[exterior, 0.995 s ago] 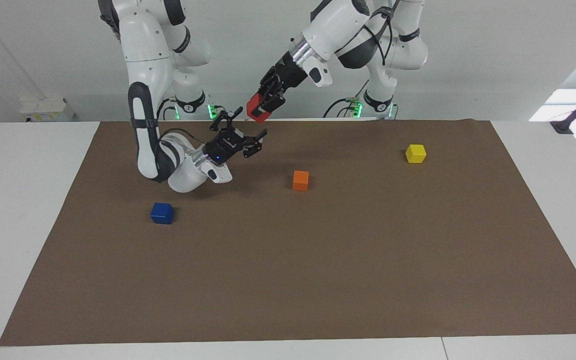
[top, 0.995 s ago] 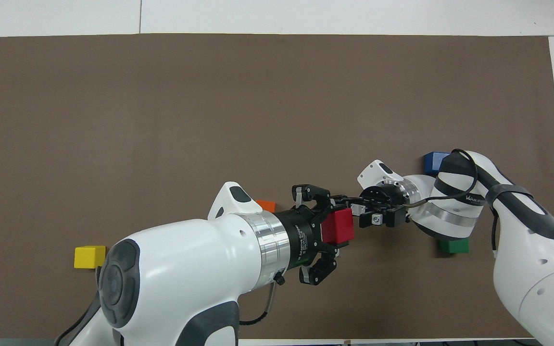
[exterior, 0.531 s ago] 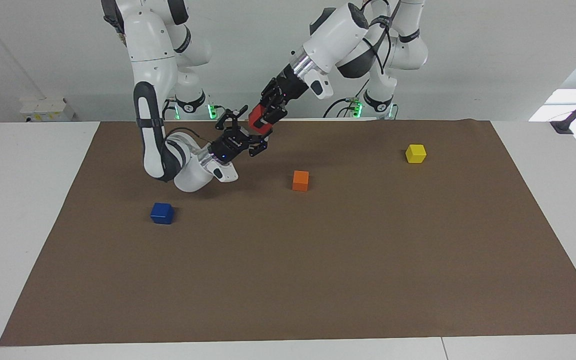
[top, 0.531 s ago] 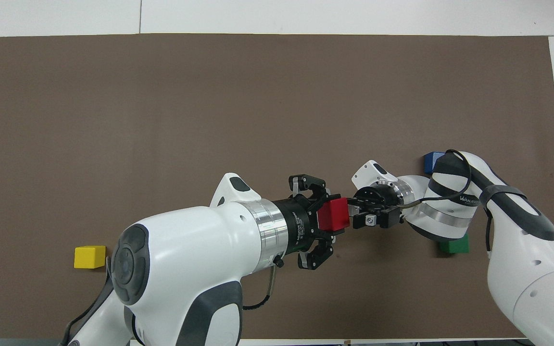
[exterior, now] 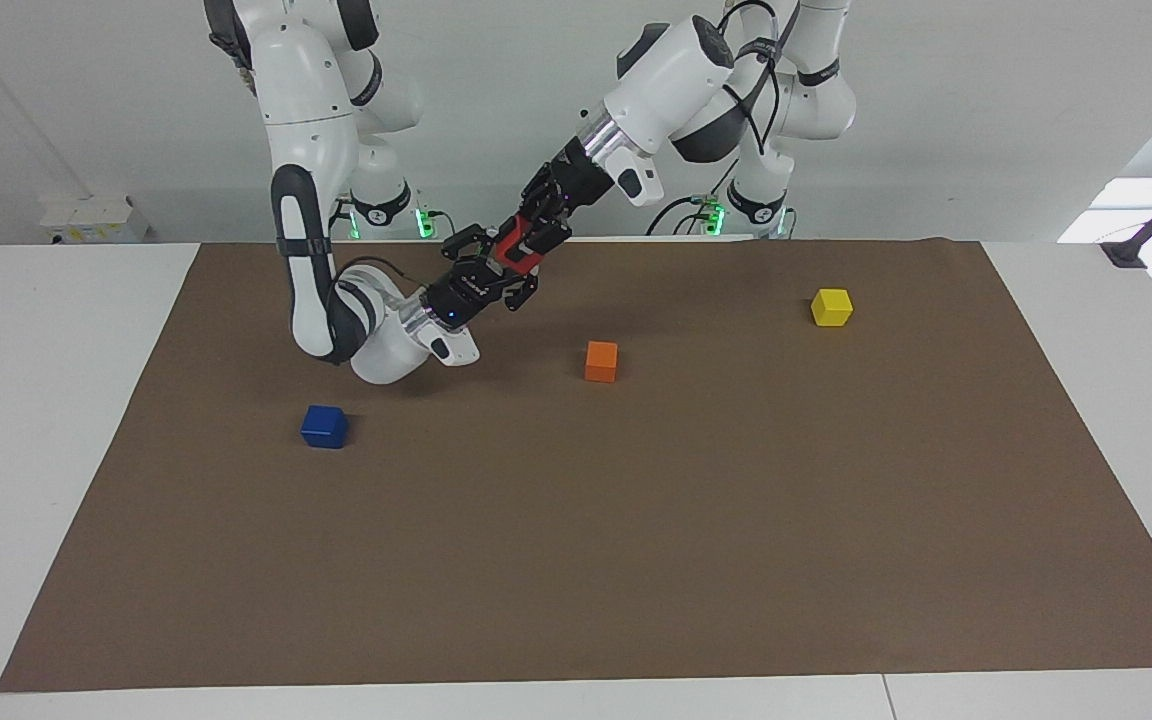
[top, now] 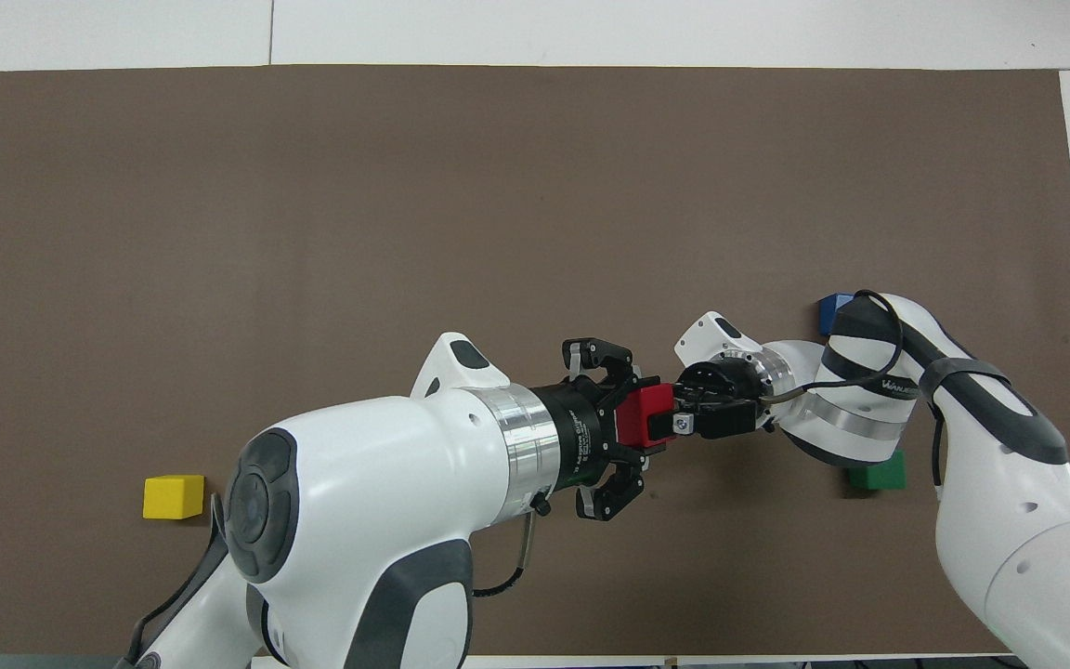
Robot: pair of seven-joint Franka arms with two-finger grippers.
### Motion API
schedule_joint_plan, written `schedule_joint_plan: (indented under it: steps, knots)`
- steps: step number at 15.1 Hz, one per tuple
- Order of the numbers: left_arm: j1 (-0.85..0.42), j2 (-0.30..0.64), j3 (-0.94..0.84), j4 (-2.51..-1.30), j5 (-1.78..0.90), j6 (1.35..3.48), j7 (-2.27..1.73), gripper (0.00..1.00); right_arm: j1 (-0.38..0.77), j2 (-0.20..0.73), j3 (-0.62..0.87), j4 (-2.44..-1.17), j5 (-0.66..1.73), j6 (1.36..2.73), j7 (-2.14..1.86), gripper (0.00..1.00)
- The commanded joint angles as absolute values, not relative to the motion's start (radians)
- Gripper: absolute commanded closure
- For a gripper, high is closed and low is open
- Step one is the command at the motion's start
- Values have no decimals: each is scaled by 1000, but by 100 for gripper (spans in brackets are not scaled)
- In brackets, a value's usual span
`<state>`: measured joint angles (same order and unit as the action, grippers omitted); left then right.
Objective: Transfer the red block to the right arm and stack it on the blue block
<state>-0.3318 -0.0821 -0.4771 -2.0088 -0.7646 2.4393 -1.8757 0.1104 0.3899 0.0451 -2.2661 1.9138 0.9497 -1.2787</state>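
The blue block (exterior: 324, 426) is sitting on the table (exterior: 636, 560) with nothing on it, so the stacking isn't being done yet. The handover step is what's being worked on.

The right arm (exterior: 311, 250) is being reached out low, and the right gripper (exterior: 494, 266) is being held in the air over bare table, off from the blue block toward the left arm's end. Its jaws are being set around the red block (exterior: 509, 247), but it can't be told whether they're actually pressing on it.

The red block is being held up in the air there, clamped in the jaws of the left gripper (exterior: 524, 238), which is being angled down from above.

The orange block (exterior: 601, 361) and the yellow block (exterior: 831, 307) are being left alone, both nearer to the robots than the blue block and toward the left arm's end.

Next move, probably: a firm right-side grip is needed before the left jaws are let go, then a carry to the blue block and a square set-down on top.
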Motion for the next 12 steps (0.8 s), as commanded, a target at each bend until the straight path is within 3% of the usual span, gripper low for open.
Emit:
schedule_joint_plan:
  steps: [1, 2, 7, 12]
  knots:
    - [-336, -97, -466, -2019, -784, 2430, -1879, 73, 118, 391, 48, -2249, 1910, 976, -1305, 100]
    - [-331, -104, -460, -2019, -782, 2410, -1881, 1, 120, 391, 48, -2249, 1910, 976, -1305, 100]
    - [-87, -204, -454, -1993, -781, 2133, -1764, 0, 120, 391, 49, -2241, 1910, 974, -1305, 100]
    - [223, -215, -449, -1973, -770, 1890, -1457, 0, 115, 356, 46, -2235, 1908, 1032, -1264, 100]
